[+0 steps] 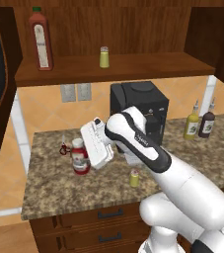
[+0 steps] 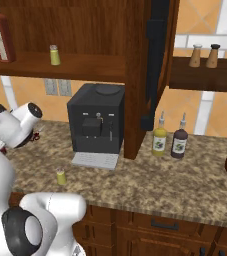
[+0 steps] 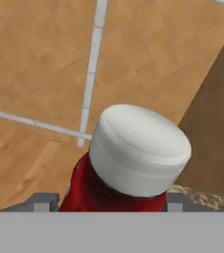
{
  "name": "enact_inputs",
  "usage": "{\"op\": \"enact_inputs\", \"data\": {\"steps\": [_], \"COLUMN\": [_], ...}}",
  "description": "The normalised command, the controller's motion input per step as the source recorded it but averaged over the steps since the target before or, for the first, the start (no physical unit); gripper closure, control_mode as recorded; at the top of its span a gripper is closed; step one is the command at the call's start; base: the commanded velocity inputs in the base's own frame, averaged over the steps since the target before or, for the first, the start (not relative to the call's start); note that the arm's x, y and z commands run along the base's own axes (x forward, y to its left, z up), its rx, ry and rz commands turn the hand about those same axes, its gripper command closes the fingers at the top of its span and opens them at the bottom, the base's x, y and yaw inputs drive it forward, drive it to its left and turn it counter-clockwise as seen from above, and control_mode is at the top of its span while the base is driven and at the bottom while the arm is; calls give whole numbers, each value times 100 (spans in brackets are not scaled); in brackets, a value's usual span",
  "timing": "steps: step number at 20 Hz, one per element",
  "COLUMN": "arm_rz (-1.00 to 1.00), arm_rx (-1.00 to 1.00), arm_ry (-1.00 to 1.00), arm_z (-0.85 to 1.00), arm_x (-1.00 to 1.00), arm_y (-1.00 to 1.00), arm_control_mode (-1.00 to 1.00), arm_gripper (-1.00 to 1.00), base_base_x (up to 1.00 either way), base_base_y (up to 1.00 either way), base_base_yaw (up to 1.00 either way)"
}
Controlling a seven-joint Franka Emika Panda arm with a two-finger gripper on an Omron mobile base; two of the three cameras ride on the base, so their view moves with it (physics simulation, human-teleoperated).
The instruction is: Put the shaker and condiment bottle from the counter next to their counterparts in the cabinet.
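The cabinet (image 1: 133, 66) hangs well above the hand, its one shelf carrying the counterparts: a tall red bottle (image 1: 40, 39) up and to the hand's left and a small shaker (image 1: 104, 57) almost straight above it. Beneath, the speckled bench (image 1: 49, 183) runs under the hand, with a black coffee machine (image 1: 138, 113) standing just behind the arm to the hand's right. The hand (image 1: 86, 157) is lowered at the bench's left part, its fingers (image 3: 42, 202) partly closed on either side of the condiment bottle (image 1: 80, 157), whose red body fills the space between them in the hand view; the bottle stands upright with its base still on the bench. The shaker (image 1: 134, 178) of the task stands on the bench to the hand's right, nearer the front edge, apart from it. Beyond the bottle, close by, lies a small red object (image 1: 63, 148) too small to identify.
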Motion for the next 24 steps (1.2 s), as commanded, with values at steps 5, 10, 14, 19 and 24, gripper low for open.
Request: {"op": "enact_inputs", "data": {"steps": [5, 10, 14, 19, 24], "arm_rz": [-5, -11, -15, -18, -9], "arm_rx": [0, -1, -1, 2, 10], "arm_ry": [-8, -4, 0, 0, -4], "arm_z": [100, 100, 100, 100, 100], "arm_x": [-16, -4, -11, -1, 0], "arm_y": [-30, -50, -57, -26, 28], "arm_control_mode": [-100, -100, -100, -100, -100], "arm_gripper": [100, 100, 100, 100, 100], "base_base_x": [0, 0, 0, 0, 0], "base_base_y": [0, 0, 0, 0, 0], "base_base_yaw": [0, 0, 0, 0, 0]}}
